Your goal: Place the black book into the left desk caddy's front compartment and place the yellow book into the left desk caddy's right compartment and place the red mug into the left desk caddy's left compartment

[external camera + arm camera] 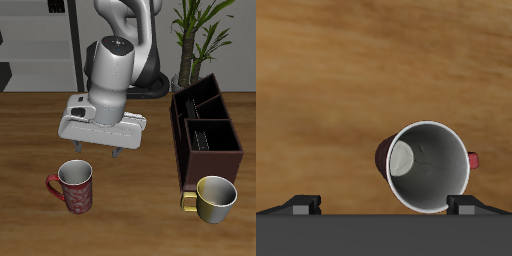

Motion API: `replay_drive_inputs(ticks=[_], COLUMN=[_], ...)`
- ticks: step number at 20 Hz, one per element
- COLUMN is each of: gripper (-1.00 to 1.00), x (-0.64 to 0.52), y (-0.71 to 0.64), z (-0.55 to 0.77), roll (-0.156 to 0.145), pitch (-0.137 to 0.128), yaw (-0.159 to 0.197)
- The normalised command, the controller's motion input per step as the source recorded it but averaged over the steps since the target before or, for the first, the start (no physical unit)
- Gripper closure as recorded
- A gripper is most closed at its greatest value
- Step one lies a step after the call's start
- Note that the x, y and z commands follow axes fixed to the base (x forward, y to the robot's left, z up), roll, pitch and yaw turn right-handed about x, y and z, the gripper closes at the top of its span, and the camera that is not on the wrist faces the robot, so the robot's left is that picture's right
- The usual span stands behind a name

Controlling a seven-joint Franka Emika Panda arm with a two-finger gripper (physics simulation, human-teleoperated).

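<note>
The red mug (72,185) stands upright near the table's front edge, with its handle pointing away from the caddy. It also shows in the wrist view (428,165), seen from above with its red handle. My gripper (100,148) is open and empty. It hangs above the table just behind the mug; its fingertips (301,203) stand wide apart. The left desk caddy (182,128) is a dark brown box standing apart from the mug. A dark thing with a pale striped edge (207,137) sits in one of its cells; it may be the black book. The yellow book is out of view.
A glossy cream-yellow mug (212,197) stands by the caddy's end nearest the table's front edge. A potted plant (200,30) stands behind the caddy. The robot's base is at the back.
</note>
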Motion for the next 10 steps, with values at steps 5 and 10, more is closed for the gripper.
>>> replay_drive_inputs(ticks=[5, 10], gripper=[-1.0, -1.0], x=[0.05, 0.01], y=[-0.01, -0.14], z=[-0.28, -0.29], roll=[-0.006, -0.031], pitch=[0.021, 0.025], yaw=[0.053, 0.025])
